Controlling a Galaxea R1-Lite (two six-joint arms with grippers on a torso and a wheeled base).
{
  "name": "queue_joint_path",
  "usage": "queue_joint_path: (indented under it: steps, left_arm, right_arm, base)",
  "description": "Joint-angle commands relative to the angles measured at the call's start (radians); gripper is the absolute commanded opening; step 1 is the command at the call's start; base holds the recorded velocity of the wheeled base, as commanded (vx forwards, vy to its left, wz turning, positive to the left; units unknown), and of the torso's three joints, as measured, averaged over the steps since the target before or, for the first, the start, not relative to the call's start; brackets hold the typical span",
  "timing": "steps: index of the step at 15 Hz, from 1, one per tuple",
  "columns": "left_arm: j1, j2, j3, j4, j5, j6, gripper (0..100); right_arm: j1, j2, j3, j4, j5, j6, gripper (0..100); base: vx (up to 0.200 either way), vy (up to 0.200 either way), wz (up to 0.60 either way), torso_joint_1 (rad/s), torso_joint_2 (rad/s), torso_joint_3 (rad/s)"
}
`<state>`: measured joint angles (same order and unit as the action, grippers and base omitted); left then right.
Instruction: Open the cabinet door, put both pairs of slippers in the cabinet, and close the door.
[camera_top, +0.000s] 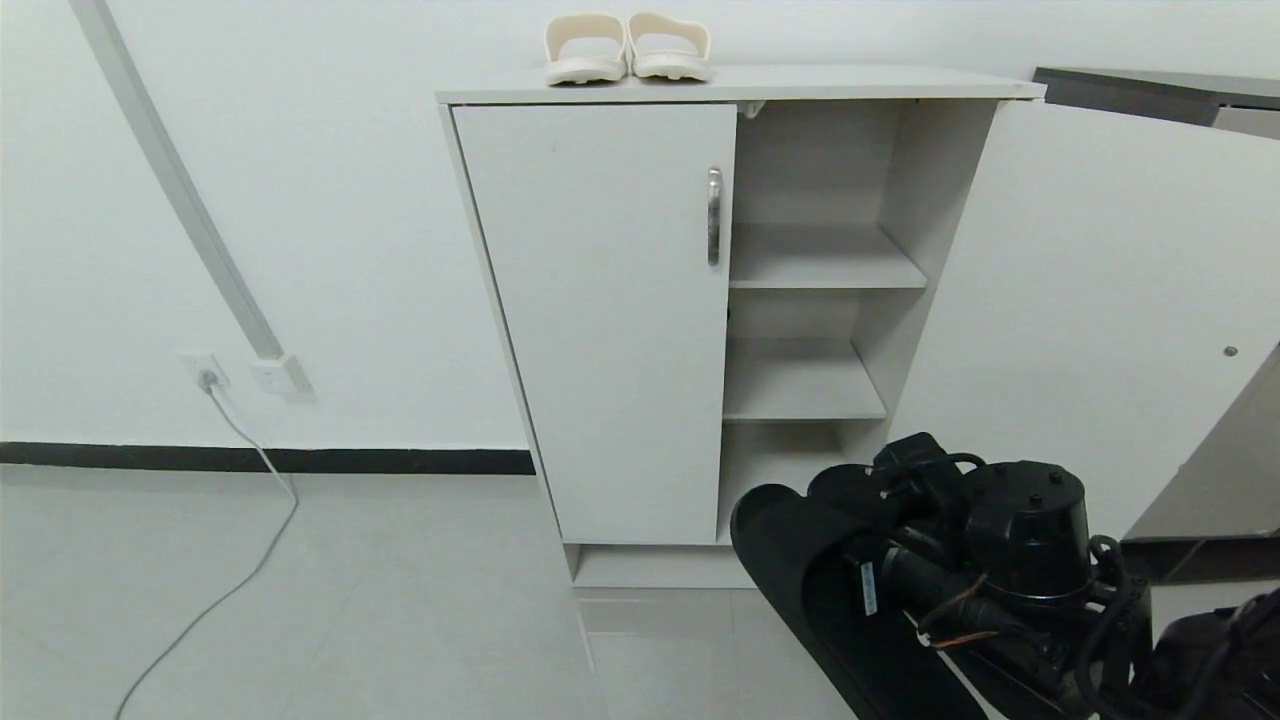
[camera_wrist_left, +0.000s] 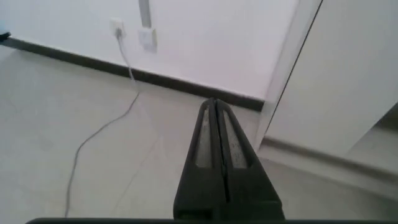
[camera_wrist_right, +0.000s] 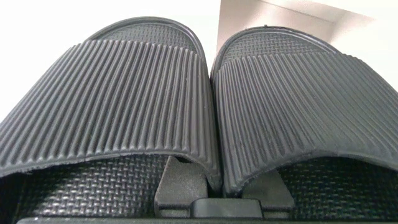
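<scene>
The white cabinet (camera_top: 600, 330) stands against the wall with its left door shut and its right door (camera_top: 1100, 300) swung wide open, baring two shelves (camera_top: 820, 260) and a bottom compartment. A cream pair of slippers (camera_top: 627, 48) rests on the cabinet top. My right gripper (camera_wrist_right: 214, 183) is shut on the inner edges of a black pair of slippers (camera_wrist_right: 211, 112), held side by side low in front of the open bottom compartment (camera_top: 810, 580). My left gripper (camera_wrist_left: 215, 115) is shut on nothing, above the floor left of the cabinet.
A grey cable (camera_top: 230, 570) runs from a wall socket (camera_top: 205, 372) across the tiled floor at left. A slanted grey conduit (camera_top: 170, 180) is fixed on the wall. A grey piece of furniture (camera_top: 1150, 90) stands behind the open door.
</scene>
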<state>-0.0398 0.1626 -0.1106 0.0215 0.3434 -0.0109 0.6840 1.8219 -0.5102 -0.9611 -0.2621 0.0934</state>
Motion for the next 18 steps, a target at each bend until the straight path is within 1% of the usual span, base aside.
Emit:
queue_joint_path:
  steps: [1,2,3,4,5,6,8,9,10,11,12,13,14,15,16,17,18]
  left_arm:
    - [0.041,-0.163,0.095,-0.031,-0.078,0.019,0]
    - [0.04,-0.163,0.108,-0.057,-0.172,0.025,0]
    - [0.041,-0.163,0.111,-0.048,-0.267,-0.001,0]
    - [0.04,-0.163,0.108,-0.014,-0.33,-0.011,0]
    - [0.041,-0.163,0.111,-0.021,-0.333,0.002,0]
    - [0.04,-0.163,0.111,-0.023,-0.336,0.091,0]
    - [0.041,-0.163,0.111,-0.021,-0.337,0.088,0]
    - [0.041,-0.163,0.111,-0.021,-0.337,0.052,0]
    - [0.041,-0.163,0.111,-0.023,-0.334,0.028,0]
    - [0.041,-0.163,0.111,-0.023,-0.334,0.014,0]
    - [0.041,-0.163,0.111,-0.023,-0.334,0.015,0]
    - [0.04,-0.163,0.111,-0.023,-0.334,0.015,0]
    - [0.04,-0.163,0.111,-0.023,-0.334,0.015,0]
    - [0.04,-0.163,0.111,-0.023,-0.336,0.015,0]
    - [0.041,-0.163,0.111,-0.023,-0.336,0.017,0]
    - [0.041,-0.163,0.111,-0.023,-0.337,0.017,0]
    - [0.041,-0.163,0.111,-0.023,-0.337,0.019,0]
  right_arm:
    - [0.003,0.002,0.001,-0.001,0.0,0.0,0]
    - [0.005,0.002,0.001,-0.002,0.0,0.0,0]
    - [0.006,0.002,0.001,-0.002,0.0,0.0,0]
    - [0.006,0.002,0.001,-0.002,0.0,0.0,0]
    - [0.006,0.002,0.001,-0.002,0.0,0.0,0]
    - [0.008,0.002,-0.001,-0.002,-0.003,0.0,0]
    - [0.009,0.008,-0.008,-0.002,-0.037,-0.001,0]
    - [0.009,0.043,-0.044,-0.002,-0.12,0.0,0]
    - [0.009,0.074,-0.08,-0.002,-0.177,0.008,0]
    - [0.023,0.109,-0.137,-0.001,-0.239,0.049,0]
    - [0.037,0.146,-0.203,0.004,-0.321,0.095,0]
    - [0.04,0.197,-0.255,0.005,-0.419,0.114,0]
    - [0.042,0.232,-0.291,0.001,-0.488,0.115,0]
    - [0.046,0.25,-0.312,0.001,-0.52,0.117,0]
    - [0.06,0.26,-0.344,0.002,-0.531,0.115,0]
    - [0.081,0.266,-0.383,0.007,-0.536,0.112,0]
    - [0.095,0.266,-0.393,0.008,-0.537,0.109,0]
  base:
    - [0.0,0.0,0.0,0.0,0.0,0.0]
    - [0.0,0.0,0.0,0.0,0.0,0.0]
    - [0.0,0.0,0.0,0.0,0.0,0.0]
    - [0.0,0.0,0.0,0.0,0.0,0.0]
    - [0.0,0.0,0.0,0.0,0.0,0.0]
    - [0.0,0.0,0.0,0.0,0.0,0.0]
    - [0.0,0.0,0.0,0.0,0.0,0.0]
    - [0.0,0.0,0.0,0.0,0.0,0.0]
    - [0.0,0.0,0.0,0.0,0.0,0.0]
    - [0.0,0.0,0.0,0.0,0.0,0.0]
    - [0.0,0.0,0.0,0.0,0.0,0.0]
    - [0.0,0.0,0.0,0.0,0.0,0.0]
    - [0.0,0.0,0.0,0.0,0.0,0.0]
    - [0.0,0.0,0.0,0.0,0.0,0.0]
    - [0.0,0.0,0.0,0.0,0.0,0.0]
    - [0.0,-0.2,0.0,0.002,0.0,-0.002]
    - [0.0,-0.2,0.0,0.002,0.0,0.002]
